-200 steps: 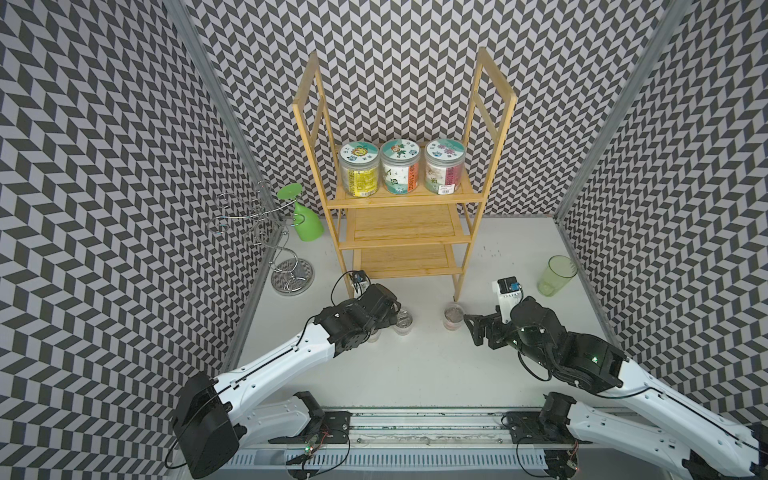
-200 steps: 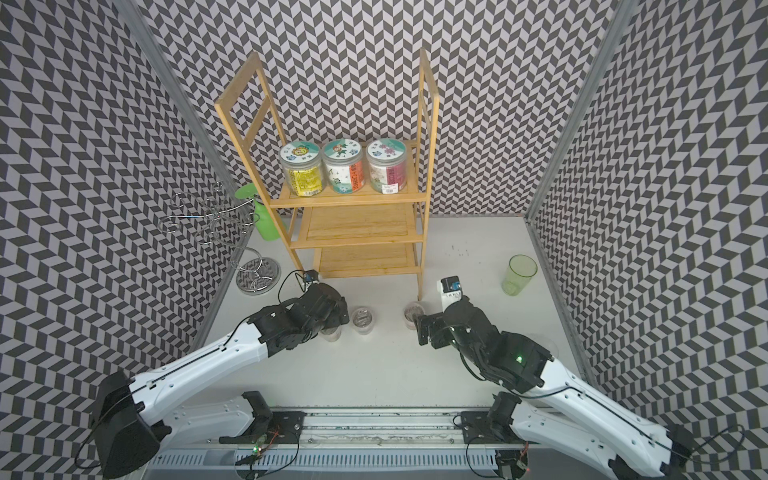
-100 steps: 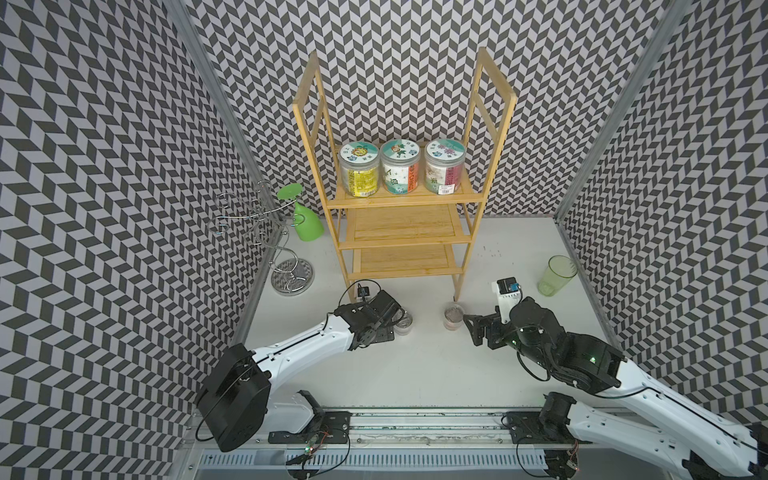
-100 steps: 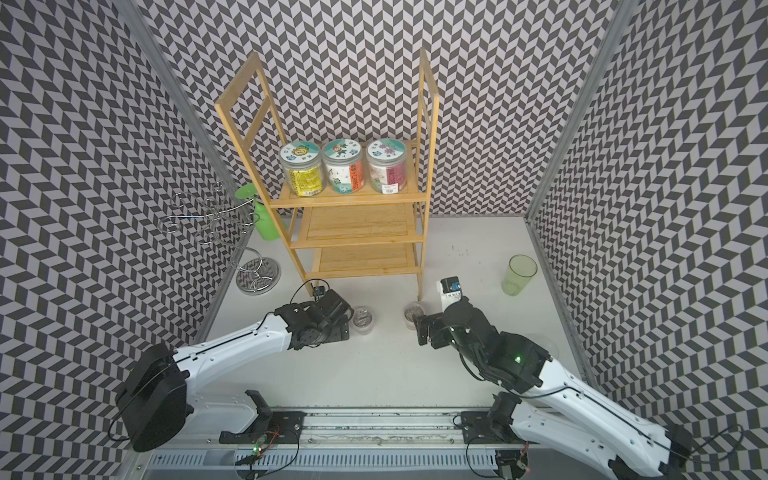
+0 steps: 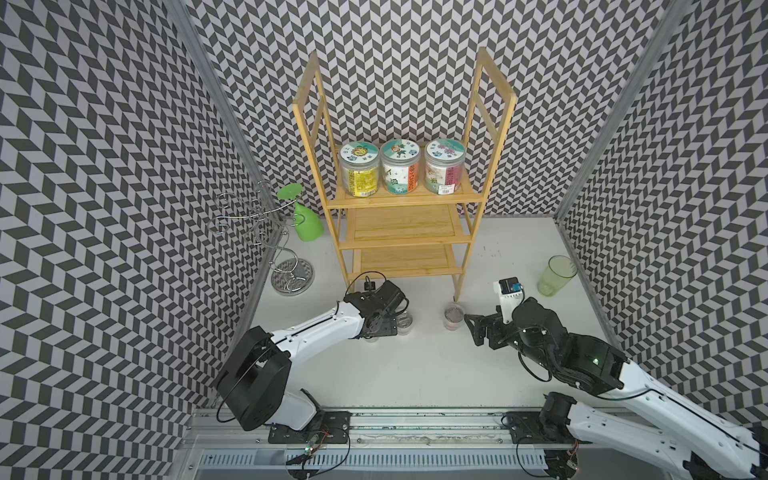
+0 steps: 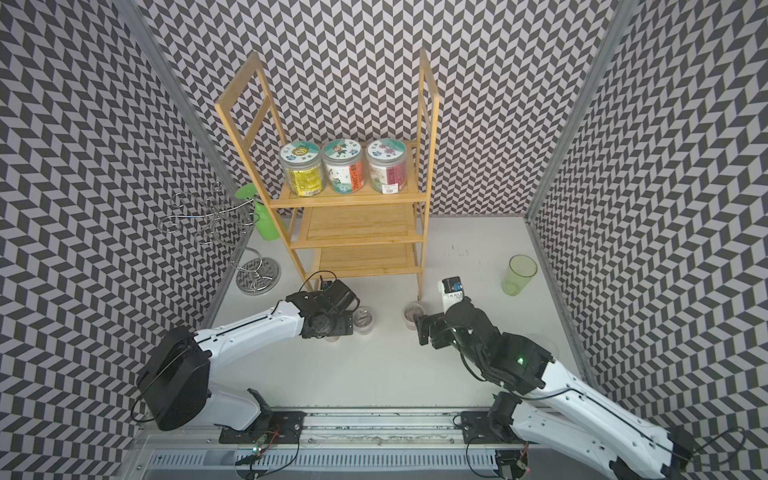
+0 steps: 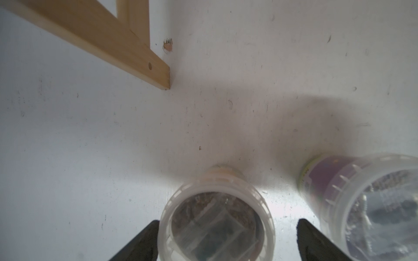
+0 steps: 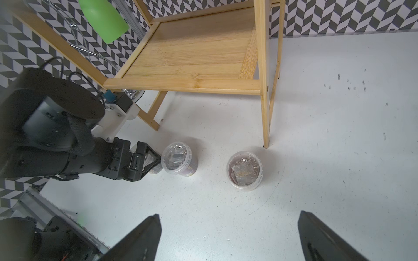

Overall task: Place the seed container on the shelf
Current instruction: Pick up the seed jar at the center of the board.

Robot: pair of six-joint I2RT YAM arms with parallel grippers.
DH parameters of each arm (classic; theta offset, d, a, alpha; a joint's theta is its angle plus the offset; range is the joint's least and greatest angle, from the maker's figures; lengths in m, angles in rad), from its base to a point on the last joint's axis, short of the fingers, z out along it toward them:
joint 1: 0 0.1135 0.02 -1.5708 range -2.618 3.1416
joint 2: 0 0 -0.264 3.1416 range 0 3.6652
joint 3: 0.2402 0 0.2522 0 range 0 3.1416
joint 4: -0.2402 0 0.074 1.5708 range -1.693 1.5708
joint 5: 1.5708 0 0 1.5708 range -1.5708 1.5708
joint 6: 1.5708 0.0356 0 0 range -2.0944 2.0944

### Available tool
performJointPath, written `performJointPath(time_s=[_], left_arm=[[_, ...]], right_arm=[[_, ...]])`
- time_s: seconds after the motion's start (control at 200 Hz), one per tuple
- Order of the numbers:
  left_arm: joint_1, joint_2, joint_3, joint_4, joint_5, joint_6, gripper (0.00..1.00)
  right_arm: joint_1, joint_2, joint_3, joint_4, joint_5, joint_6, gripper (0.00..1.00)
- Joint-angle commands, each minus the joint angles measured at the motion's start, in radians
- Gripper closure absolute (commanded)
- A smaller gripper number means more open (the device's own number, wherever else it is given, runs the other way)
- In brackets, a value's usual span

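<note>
**Left gripper astride seed container**

The left gripper (image 7: pixel 227 222), jaws spread wide, straddles the seed container (image 7: pixel 217 226) without clamping it. The container stands upright on the table (image 5: pixel 415 374), in front of the shelf (image 5: pixel 399 202). The right gripper (image 8: pixel 229 215) is spread and empty.

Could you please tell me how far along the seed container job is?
Done: only three labelled jars stand on the shelf, top tier; lower tiers bare. In hand: the left gripper, open, straddles one seed container on the table. Left: closing, lifting, placing it; the right gripper is open and empty.
</note>
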Motion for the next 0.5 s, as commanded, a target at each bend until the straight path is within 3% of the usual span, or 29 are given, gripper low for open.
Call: performJointPath(time_s=[0.0,0.496], left_arm=[[0.005,0.012,0.032,-0.054,0.006,0.02,0.07],[0.005,0.047,0.03,-0.048,-0.02,0.039,0.22]], right_arm=[[-0.005,-0.019,-0.015,0.026,0.01,0.006,0.02],[-0.005,-0.021,-0.023,0.025,0.007,0.01,0.02]])
